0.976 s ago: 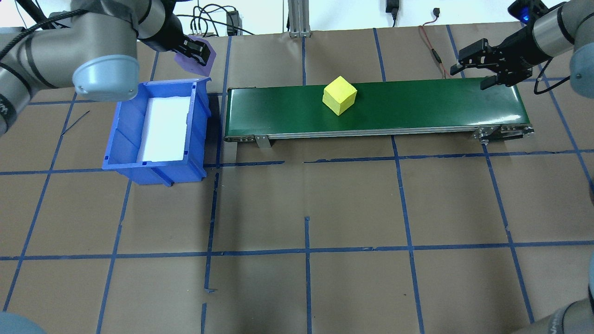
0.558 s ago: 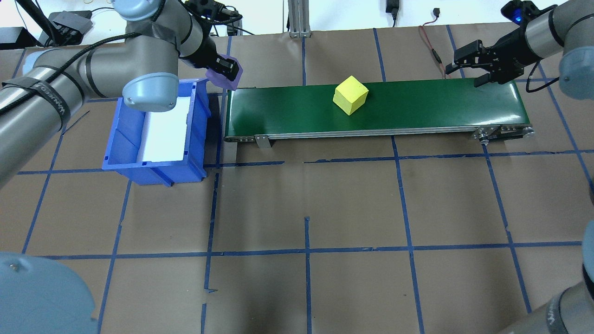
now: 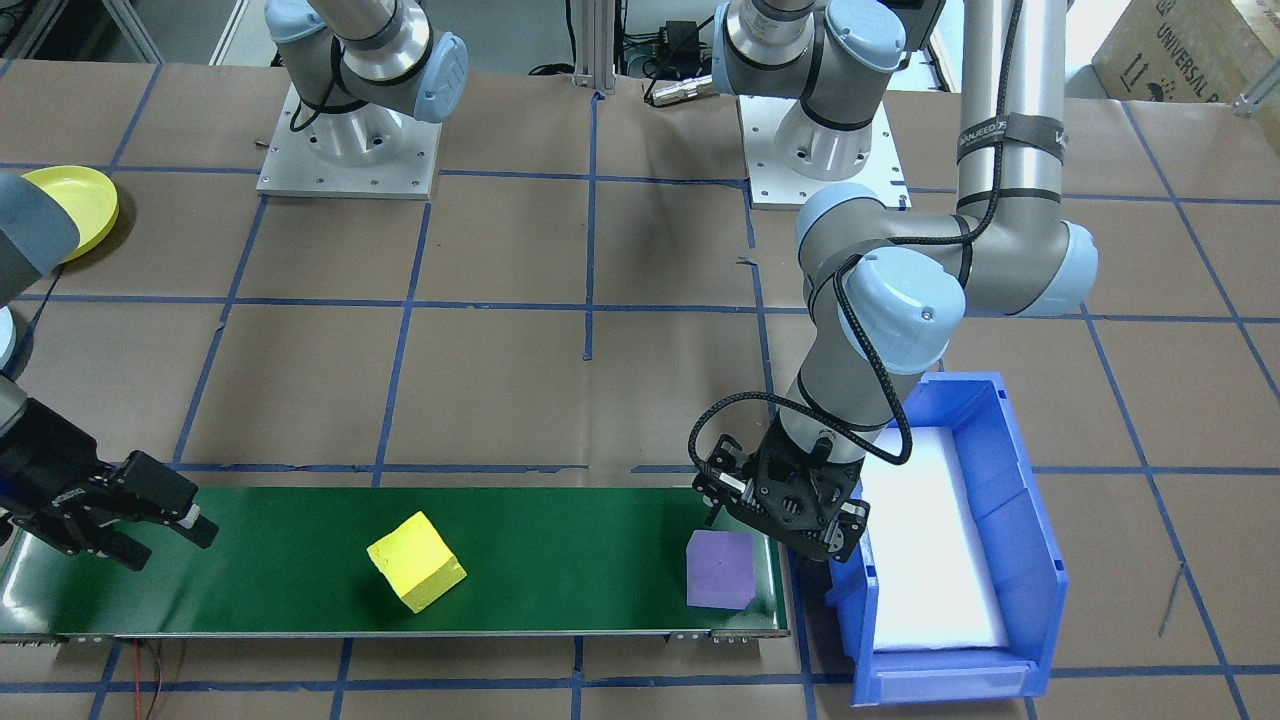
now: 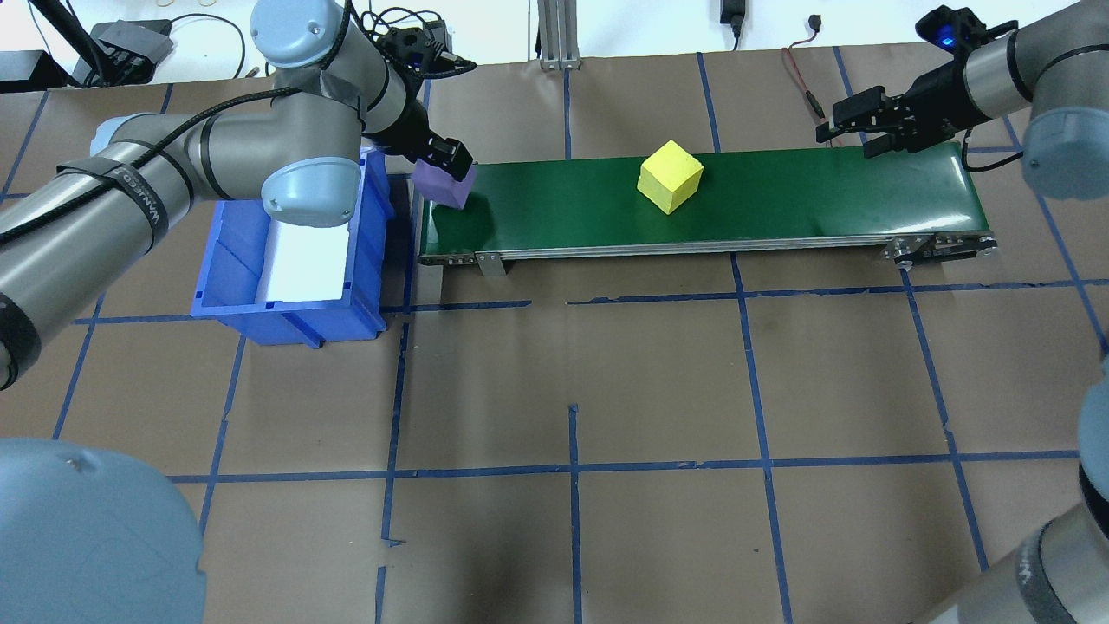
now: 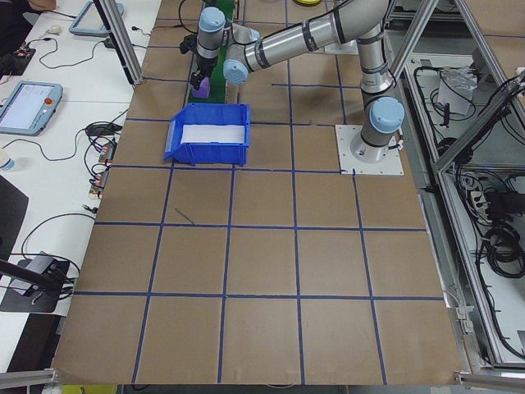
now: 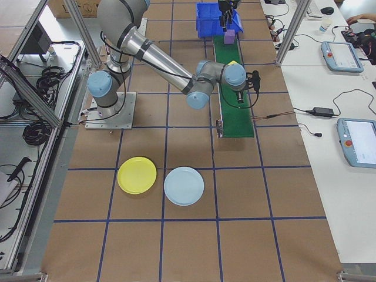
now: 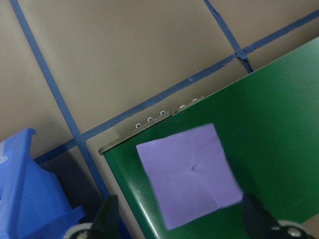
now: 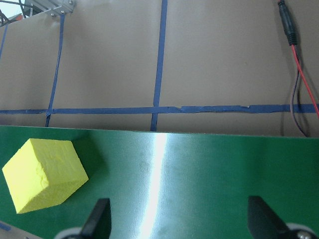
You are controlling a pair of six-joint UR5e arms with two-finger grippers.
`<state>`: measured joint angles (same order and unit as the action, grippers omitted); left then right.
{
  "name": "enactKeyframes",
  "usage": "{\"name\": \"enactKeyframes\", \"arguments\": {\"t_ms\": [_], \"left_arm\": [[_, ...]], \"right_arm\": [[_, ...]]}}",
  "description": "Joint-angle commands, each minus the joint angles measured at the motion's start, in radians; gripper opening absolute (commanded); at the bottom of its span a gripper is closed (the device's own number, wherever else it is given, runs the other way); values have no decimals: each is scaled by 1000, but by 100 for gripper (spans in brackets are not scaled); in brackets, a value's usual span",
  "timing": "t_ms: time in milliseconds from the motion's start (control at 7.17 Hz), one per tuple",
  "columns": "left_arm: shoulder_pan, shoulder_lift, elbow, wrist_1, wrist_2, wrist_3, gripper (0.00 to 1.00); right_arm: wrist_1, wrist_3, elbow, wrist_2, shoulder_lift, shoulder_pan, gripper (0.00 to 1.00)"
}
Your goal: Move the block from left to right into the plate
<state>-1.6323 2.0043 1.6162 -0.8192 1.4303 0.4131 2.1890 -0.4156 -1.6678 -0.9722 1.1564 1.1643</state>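
Purple block point(image 4: 443, 185) flat on green belt point(image 4: 780, 199), edges skewed.

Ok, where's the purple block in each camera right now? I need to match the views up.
Front-facing: purple block on the green belt, right end, beside the blue bin.
Overhead: at the belt's left end, under the left gripper.
Exterior left: top, small, just beyond the bin.
Exterior right: top, at the belt's far end.
Left wrist: centre of frame.
Right wrist: not in view.
Shared landmark: the blue bin.
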Motion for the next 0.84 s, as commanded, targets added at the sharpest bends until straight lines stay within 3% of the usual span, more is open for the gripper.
{"name": "enactKeyframes", "arguments": {"t_ms": [0, 139, 418, 697], "left_arm": [[2, -92, 4, -15, 18, 7, 100], [3, -190, -2, -161, 74, 9, 100], [41, -327, -16, -434, 195, 7, 100], [68, -377, -18, -639, 194, -75, 100]], "right_arm": [[-93, -5, 40, -22, -12, 0, 95], [-192, 0, 83, -39, -14, 0, 95], [-287, 8, 147, -56, -36, 0, 95], [-342, 14, 166, -77, -46, 6, 95]]}}
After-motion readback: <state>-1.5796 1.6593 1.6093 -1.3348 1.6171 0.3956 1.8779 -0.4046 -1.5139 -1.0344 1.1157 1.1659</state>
